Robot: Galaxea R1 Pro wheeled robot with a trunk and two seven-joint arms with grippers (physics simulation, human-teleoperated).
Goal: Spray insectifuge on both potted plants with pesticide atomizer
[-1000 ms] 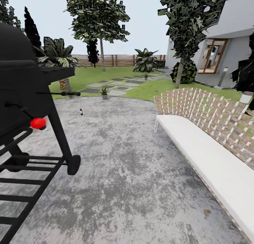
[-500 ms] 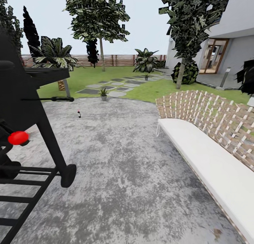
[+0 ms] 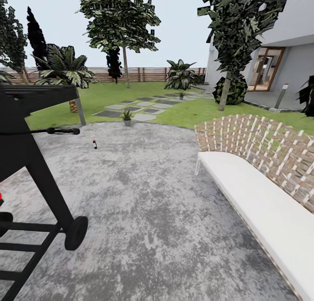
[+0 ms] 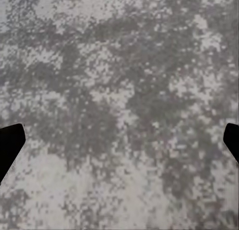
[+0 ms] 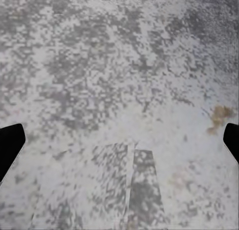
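Standing on paving: pesticide atomizer (image 3: pixel 94 144) | black grill (image 3: pixel 30 161) nearside-left | white bench (image 3: pixel 257 196) right | both tools spread

Left tool (image 4: pixel 119 142): 2 flat black fingertips (image 4: pixel 10 145), blunt angled ends. Right tool (image 5: pixel 119 142): same black tips.

Mottled grey paving (image 3: pixel 148 214), black grill (image 3: pixel 30 161) left, white-cushioned woven bench (image 3: pixel 261 183) right, lawn (image 3: pixel 192 111), fence (image 3: pixel 144 73) beyond.

Open paving (image 3: pixel 148 196) runs between the black grill (image 3: pixel 30 161) and white bench (image 3: pixel 261 205).
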